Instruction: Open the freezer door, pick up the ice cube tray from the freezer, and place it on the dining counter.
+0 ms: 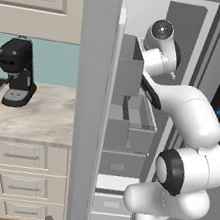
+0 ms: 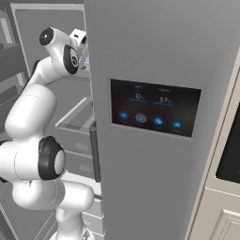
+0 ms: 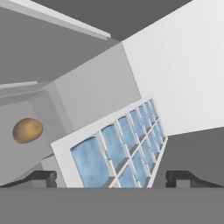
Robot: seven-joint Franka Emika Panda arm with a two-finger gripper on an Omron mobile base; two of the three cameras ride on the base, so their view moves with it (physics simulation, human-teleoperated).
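Door-opening is done: the freezer door [image 1: 87, 103] stands swung wide. Inside the freezer [image 3: 87, 87], the ice cube tray [image 3: 118, 148] lies on a shelf between the robot's released jaws, ungrasped; lifting and carrying to the dining surface remain.

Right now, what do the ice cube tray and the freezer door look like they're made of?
The ice cube tray: seemingly white matte plastic, a thin flat rim around a grid of cells filled with pale blue, glossy ice. The freezer door: plain matte grey, maybe painted metal or plastic; it shows no reflections, so the look leaves it open.
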